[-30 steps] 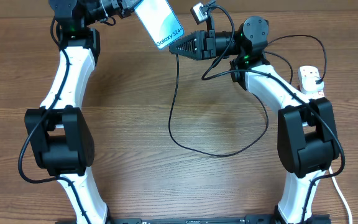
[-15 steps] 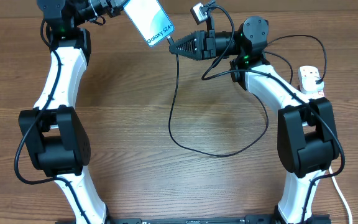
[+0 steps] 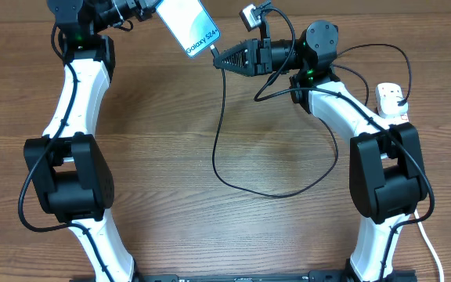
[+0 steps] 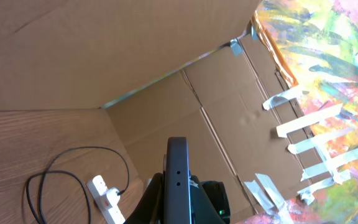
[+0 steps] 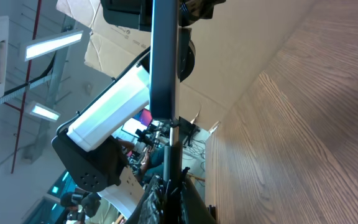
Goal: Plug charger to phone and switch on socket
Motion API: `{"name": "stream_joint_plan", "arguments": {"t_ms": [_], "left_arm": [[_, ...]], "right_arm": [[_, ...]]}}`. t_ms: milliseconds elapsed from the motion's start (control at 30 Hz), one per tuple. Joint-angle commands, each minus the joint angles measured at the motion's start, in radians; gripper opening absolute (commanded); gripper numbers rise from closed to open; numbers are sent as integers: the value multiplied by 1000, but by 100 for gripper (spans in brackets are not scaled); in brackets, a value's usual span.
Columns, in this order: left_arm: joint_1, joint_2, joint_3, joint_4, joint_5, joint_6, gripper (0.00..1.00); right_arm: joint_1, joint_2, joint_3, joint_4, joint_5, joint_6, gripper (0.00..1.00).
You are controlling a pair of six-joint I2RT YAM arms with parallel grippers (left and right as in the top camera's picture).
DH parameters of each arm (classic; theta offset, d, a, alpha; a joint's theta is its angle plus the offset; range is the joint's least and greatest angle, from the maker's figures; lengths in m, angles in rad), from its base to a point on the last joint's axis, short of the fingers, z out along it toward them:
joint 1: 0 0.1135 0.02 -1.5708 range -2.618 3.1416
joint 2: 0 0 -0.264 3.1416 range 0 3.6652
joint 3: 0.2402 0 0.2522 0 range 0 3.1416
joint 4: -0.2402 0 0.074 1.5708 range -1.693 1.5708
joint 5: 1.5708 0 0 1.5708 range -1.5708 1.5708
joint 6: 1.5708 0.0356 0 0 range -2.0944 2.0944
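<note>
The left tool (image 3: pixel 155 9) is clamped on the phone (image 3: pixel 189 27) and holds it up in the air at the far end of the desk (image 3: pixel 171 141), with its bright screen facing up. The right tool (image 3: pixel 220 59) is pinched shut on the small tip of the charger (image 3: pixel 276 194). That tip is right at the bottom edge of the phone. From the right wrist view the tip and the phone look lined up and touching, but I cannot tell if the tip is pushed all the way in. I think the plugging-in step is nearly done or just done. The rest of the black cable lies in a big loop on the desk. The socket (image 3: pixel 391 100) sits far off to the right, with no tool near it, so switching it on is not yet done
</note>
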Motion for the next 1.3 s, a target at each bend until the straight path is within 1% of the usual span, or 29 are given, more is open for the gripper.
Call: {"name": "stream_joint_plan", "arguments": {"t_ms": [0, 367, 567, 767, 1033, 1267], "left_arm": [[0, -14, 13, 8, -34, 16, 4], [-2, -14, 13, 7, -26, 24, 4], [-13, -14, 13, 3, -9, 50, 4], [-16, -13, 13, -50, -23, 65, 4], [-17, -13, 13, -49, -26, 58, 4], [-17, -13, 13, -34, -34, 18, 4]], "right_arm": [[-1, 3, -2, 6, -7, 3, 4], [-1, 3, -2, 6, -9, 3, 4], [-1, 3, -2, 7, -10, 3, 4], [-1, 3, -2, 6, -10, 3, 4], [-1, 3, -2, 6, -10, 0, 4], [-1, 3, -2, 6, -10, 0, 4]]}}
